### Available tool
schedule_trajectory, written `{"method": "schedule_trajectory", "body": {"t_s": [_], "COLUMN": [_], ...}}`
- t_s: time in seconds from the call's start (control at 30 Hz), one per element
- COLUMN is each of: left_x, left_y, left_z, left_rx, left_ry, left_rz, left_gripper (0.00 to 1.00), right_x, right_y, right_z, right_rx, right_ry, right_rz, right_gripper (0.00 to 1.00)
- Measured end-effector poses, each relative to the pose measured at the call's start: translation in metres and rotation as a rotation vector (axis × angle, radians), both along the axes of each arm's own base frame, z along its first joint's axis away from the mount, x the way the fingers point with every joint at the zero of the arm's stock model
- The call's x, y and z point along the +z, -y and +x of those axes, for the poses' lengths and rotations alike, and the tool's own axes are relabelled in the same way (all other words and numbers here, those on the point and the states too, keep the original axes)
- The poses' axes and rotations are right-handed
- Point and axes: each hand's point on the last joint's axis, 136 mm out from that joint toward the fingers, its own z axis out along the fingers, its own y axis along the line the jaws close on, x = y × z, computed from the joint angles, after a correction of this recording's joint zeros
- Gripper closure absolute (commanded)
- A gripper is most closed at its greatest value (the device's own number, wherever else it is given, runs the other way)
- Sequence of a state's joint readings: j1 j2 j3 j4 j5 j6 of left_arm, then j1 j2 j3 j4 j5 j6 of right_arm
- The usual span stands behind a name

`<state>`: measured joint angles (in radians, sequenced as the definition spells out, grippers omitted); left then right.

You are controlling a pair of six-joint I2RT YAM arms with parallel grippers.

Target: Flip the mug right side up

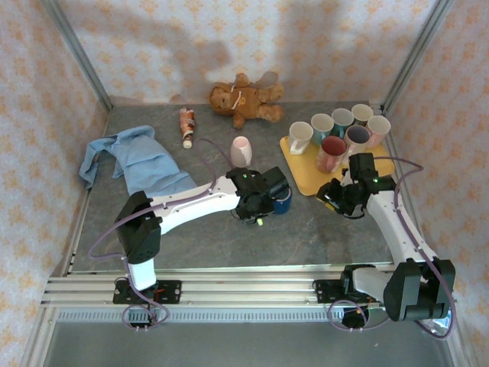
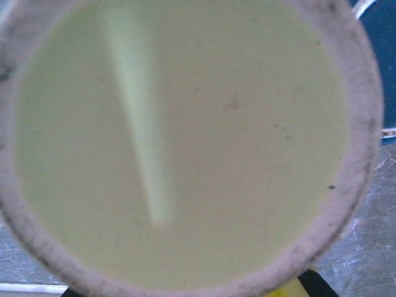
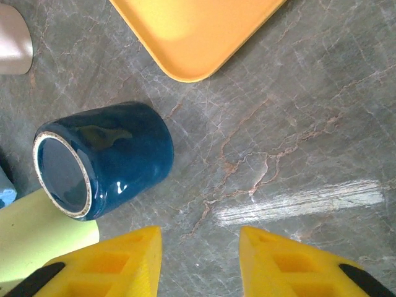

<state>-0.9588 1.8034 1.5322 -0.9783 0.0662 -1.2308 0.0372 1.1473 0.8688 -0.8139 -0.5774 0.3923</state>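
Note:
A pale green mug fills the left wrist view; one round end with a speckled pinkish-white ring faces the camera. I cannot tell whether that end is the mouth or the base. A yellow fingertip shows just outside the ring. In the top view my left gripper covers this mug at the table's middle and appears shut on it. The mug's side slants at the lower left of the right wrist view. My right gripper stands open over bare table to the right.
A dark blue mug stands upside down right beside the left gripper. A pink mug stands upside down behind it. A yellow tray holds several mugs at the back right. A teddy bear, a tube and a blue cloth lie at the back left.

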Motion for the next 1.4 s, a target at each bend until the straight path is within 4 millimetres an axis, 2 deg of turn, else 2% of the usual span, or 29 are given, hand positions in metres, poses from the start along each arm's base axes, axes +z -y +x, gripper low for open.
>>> {"method": "schedule_trajectory", "body": {"t_s": [0.17,0.33,0.5,0.63,0.8,0.93,1.07,1.23,1.4], "left_x": [0.013,0.047,0.088,0.114,0.150,0.184,0.212,0.230,0.245], "left_y": [-0.008,-0.023,-0.049,-0.062,-0.062,-0.067,-0.071,-0.065,-0.054], "left_z": [0.010,0.026,0.045,0.056,0.057,0.063,0.073,0.076,0.076], "left_rx": [-0.021,-0.035,-0.056,-0.128,-0.277,-0.355,-0.408,-0.507,-0.609], "left_ry": [0.048,0.160,0.302,0.437,0.637,0.792,0.907,0.973,1.000], "left_rz": [-0.005,-0.060,-0.110,-0.122,-0.158,-0.206,-0.251,-0.300,-0.351], "left_gripper": [1.00,1.00,1.00,1.00,1.00,1.00,1.00,1.00,1.00], "right_x": [0.005,0.023,0.053,0.081,0.112,0.140,0.162,0.182,0.193], "right_y": [-0.012,-0.029,-0.048,-0.062,-0.090,-0.121,-0.143,-0.160,-0.173], "right_z": [0.001,0.008,0.016,0.023,0.026,0.024,0.022,0.027,0.030], "right_rx": [0.008,0.011,0.021,0.014,0.065,0.183,0.292,0.412,0.541], "right_ry": [0.004,0.045,0.121,0.194,0.270,0.368,0.482,0.624,0.722], "right_rz": [0.064,0.186,0.325,0.448,0.573,0.657,0.718,0.759,0.768], "right_gripper": [0.63,0.63,0.62,0.61,0.58,0.58,0.56,0.56,0.56]}}
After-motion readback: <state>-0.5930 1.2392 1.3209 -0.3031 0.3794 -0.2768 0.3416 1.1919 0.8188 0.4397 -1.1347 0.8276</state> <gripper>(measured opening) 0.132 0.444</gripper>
